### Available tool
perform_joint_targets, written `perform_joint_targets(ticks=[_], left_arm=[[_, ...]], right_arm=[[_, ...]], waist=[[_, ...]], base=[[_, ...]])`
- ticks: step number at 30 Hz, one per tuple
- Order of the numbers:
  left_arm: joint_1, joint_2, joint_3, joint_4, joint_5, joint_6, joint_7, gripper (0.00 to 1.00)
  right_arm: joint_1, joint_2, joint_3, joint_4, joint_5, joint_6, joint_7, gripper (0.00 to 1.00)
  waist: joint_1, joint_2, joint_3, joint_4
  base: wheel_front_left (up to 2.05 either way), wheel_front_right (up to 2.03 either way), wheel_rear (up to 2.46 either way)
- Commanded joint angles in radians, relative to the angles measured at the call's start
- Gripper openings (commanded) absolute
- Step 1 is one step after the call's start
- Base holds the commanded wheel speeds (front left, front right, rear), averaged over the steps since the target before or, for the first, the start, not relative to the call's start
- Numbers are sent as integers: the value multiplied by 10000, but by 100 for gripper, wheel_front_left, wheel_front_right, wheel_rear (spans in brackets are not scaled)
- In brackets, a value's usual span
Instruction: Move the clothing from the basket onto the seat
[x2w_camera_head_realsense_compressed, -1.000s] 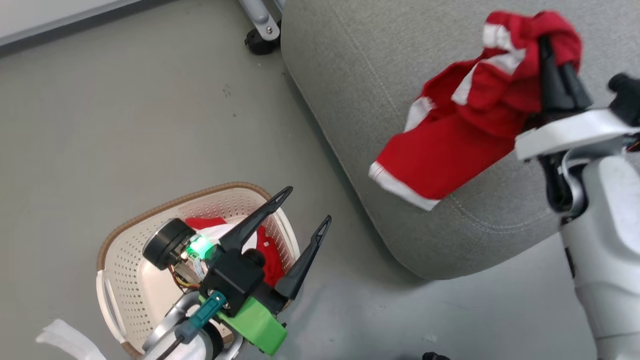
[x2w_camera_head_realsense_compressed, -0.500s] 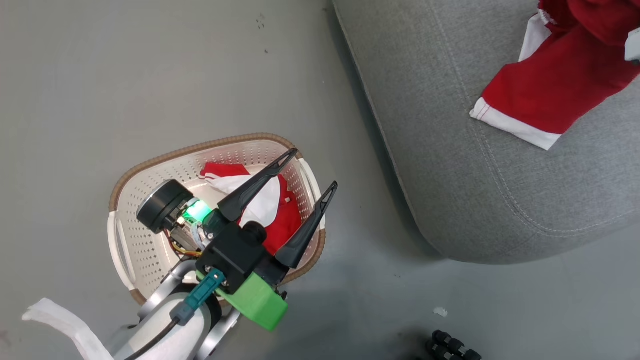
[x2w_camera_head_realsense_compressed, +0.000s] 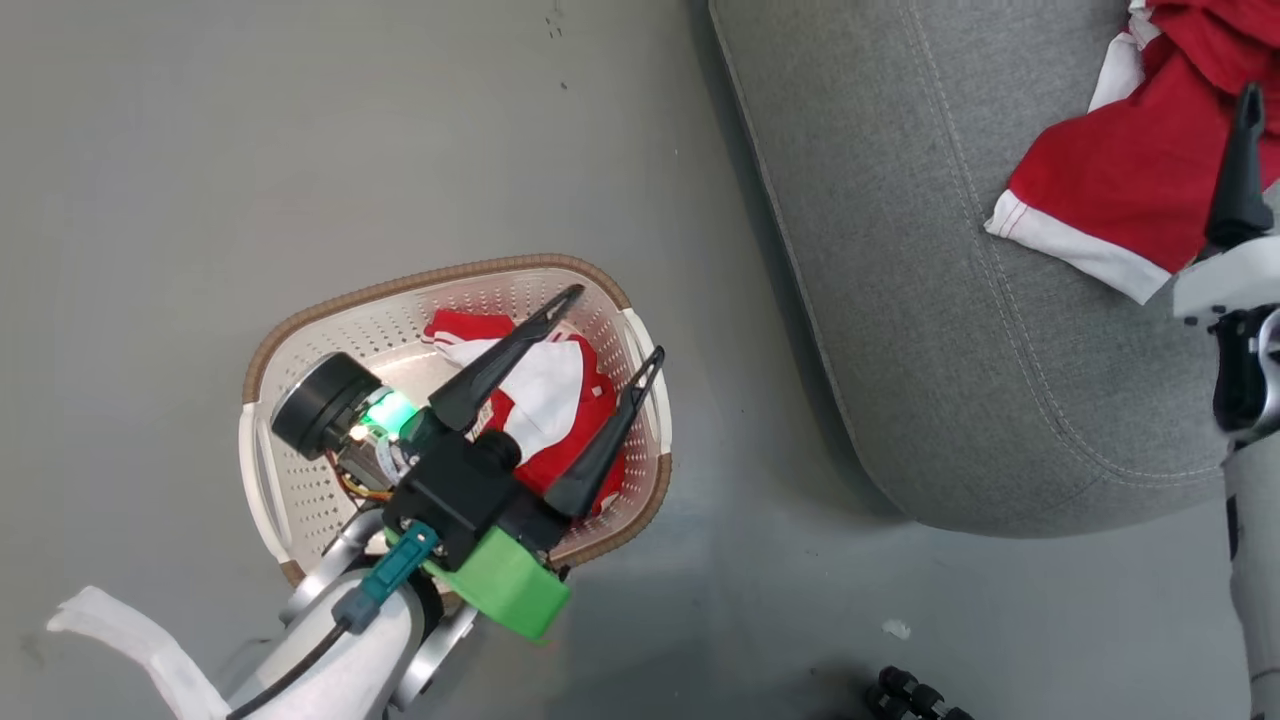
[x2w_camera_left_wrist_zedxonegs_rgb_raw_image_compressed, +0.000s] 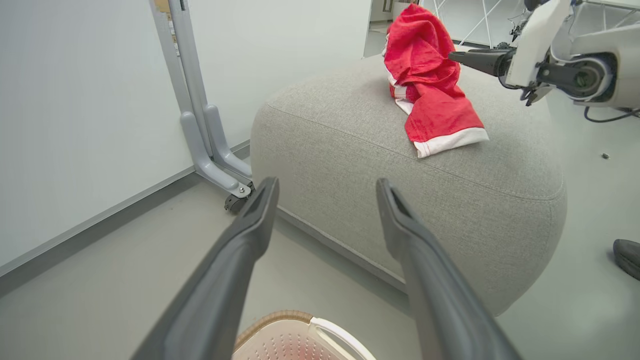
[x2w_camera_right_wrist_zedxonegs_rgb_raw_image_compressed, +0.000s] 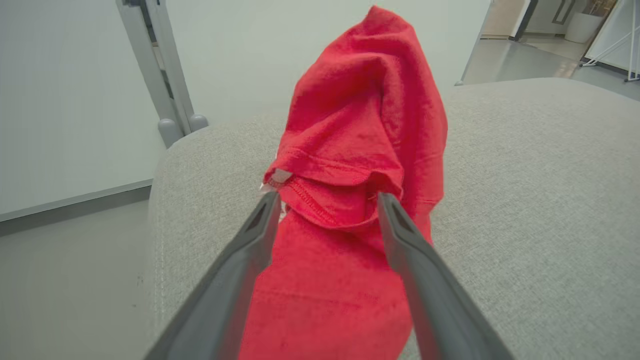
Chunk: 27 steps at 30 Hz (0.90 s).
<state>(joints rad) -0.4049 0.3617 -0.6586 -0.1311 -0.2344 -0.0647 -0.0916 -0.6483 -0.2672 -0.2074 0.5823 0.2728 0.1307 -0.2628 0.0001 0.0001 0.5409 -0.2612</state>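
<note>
The right pincer (x2w_camera_right_wrist_zedxonegs_rgb_raw_image_compressed: 327, 200), clamped a moment ago on the first red garment (x2w_camera_head_realsense_compressed: 1110, 190) above the seat (x2w_camera_head_realsense_compressed: 950, 300), has sprung its fingers apart. The garment now lies heaped on the grey cushion, let go. That looks like half the job to me: the second red garment (x2w_camera_head_realsense_compressed: 545, 385) is in the basket (x2w_camera_head_realsense_compressed: 420, 280) on the floor, with the left pincer (x2w_camera_head_realsense_compressed: 615, 322) spread wide just over it, holding nothing.
</note>
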Motion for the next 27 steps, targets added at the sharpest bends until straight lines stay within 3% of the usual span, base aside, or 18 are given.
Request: perform_joint_targets(ticks=[1,11,23,27], left_arm=[[93,-17,96,77,-63,150,-133,100],[829,-422,958,1076,-605,1219,-1081,100],[1809,-855,2635,2405,-1218,2694,-1707,100],[2199,-932,3289,2436,-1303,2876,-1739,100]], right_arm=[[441,222,-4,-449,-220,1,-27,100],[3167,1615,810,-4122,-1355,1,-28,100],[5231,2109,1939,-5911,-1746,-4,331,100],[5638,2139,2104,-6272,-1865,-4,622,100]], waist=[[-1,-1,-399,63],[-1,-1,-1743,749],[-1,-1,-2805,2287],[-1,-1,-3054,2736]], base=[[0,0,0],[0,0,0],[0,0,0],[0,0,0]])
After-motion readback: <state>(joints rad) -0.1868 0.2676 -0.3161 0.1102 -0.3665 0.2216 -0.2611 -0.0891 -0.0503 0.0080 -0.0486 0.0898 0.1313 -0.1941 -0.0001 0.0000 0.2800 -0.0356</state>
